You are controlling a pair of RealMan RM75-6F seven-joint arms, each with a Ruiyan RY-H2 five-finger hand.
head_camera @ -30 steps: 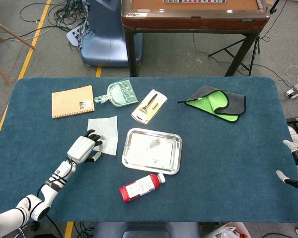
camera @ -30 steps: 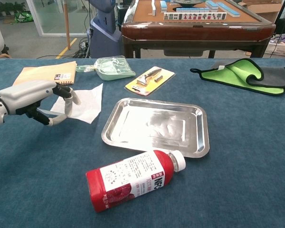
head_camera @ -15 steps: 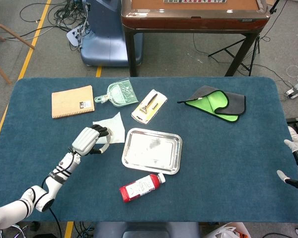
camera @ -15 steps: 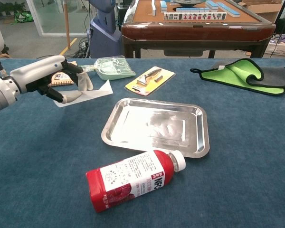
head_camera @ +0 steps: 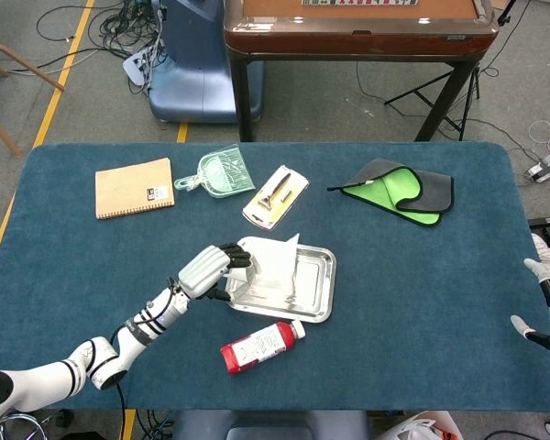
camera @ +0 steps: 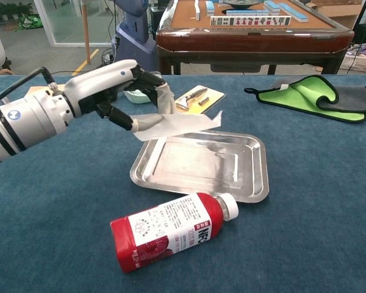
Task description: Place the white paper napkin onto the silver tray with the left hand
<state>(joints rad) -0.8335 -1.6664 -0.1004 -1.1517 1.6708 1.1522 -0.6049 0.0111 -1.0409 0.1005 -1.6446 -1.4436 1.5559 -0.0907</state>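
Note:
My left hand (head_camera: 211, 269) (camera: 119, 90) pinches the white paper napkin (head_camera: 275, 260) (camera: 177, 124) by one edge and holds it in the air over the left part of the silver tray (head_camera: 319, 289) (camera: 250, 165). The napkin hangs nearly flat above the tray, apart from it in the chest view. My right hand (head_camera: 548, 307) shows only at the far right edge of the head view, off the table, fingers spread with nothing in them.
A red bottle (head_camera: 260, 346) (camera: 171, 231) lies in front of the tray. Behind it sit a packaged razor (head_camera: 276, 195), a pale green dustpan (head_camera: 218, 171), a tan notebook (head_camera: 134, 187) and a green-grey cloth (head_camera: 399, 190).
My left hand lifted the napkin off the table and carried it rightward, from beside the notebook to above the tray's left side. The right hand stayed still.

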